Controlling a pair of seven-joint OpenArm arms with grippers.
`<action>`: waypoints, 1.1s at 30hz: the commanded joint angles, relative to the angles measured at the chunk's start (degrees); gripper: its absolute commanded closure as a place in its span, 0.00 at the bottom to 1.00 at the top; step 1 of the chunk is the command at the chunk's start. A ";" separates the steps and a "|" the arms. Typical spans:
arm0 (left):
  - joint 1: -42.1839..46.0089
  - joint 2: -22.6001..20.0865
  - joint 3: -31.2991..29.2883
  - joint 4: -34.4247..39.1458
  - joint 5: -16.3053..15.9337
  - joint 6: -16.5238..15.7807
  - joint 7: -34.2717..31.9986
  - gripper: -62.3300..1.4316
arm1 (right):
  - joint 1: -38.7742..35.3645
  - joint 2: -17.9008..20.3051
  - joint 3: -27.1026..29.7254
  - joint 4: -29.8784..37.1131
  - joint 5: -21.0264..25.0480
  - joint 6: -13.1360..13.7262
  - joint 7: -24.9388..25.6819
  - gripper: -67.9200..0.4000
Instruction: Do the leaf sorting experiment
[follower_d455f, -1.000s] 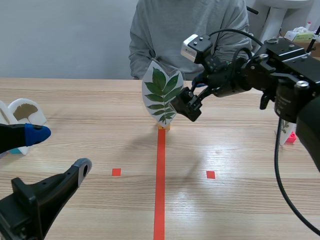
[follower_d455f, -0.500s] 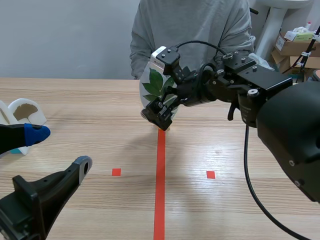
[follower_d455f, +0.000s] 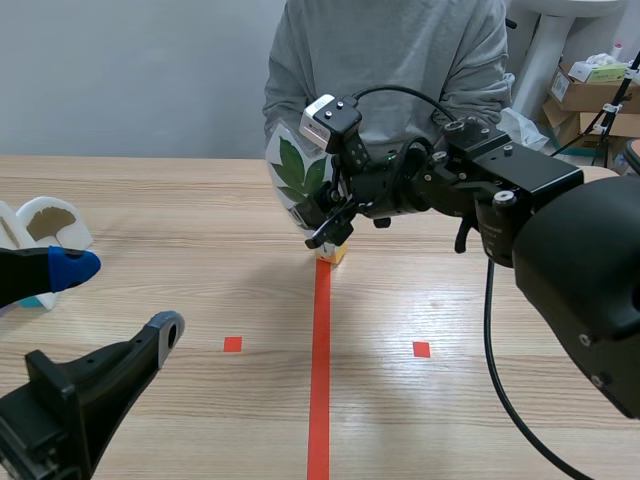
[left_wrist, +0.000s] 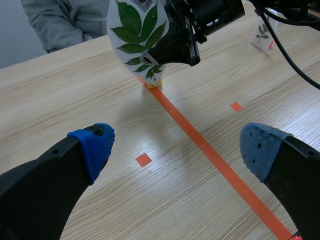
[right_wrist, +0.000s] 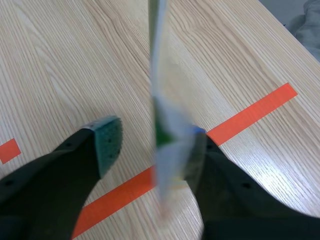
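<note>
**Claw straddles the leaf card**

The right claw (right_wrist: 152, 142) sits open around the upright leaf card (follower_d455f: 298, 172), one pad touching it and the other just clear. The card stands on the bench (follower_d455f: 150, 200) at the twelve o'clock end of the tape line (follower_d455f: 320, 350). The left claw (left_wrist: 177, 147) hangs open, at seven o'clock from the card.

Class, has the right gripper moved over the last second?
Yes. The right gripper came from right of the red tape line to its far end, at the leaf card.

No legible text or signs
</note>
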 joint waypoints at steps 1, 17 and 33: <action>0.26 0.15 0.00 0.17 -0.63 -0.04 -0.92 0.14 | 1.46 0.46 0.11 1.01 0.63 0.04 1.09 0.74; 0.26 0.15 0.00 0.17 -0.63 -0.04 -0.92 0.14 | 1.49 0.46 0.13 1.01 0.63 0.07 1.25 0.97; 0.26 0.13 0.00 0.17 -0.63 -0.04 -0.92 0.14 | 0.39 4.90 2.99 7.21 10.16 1.11 -4.13 0.97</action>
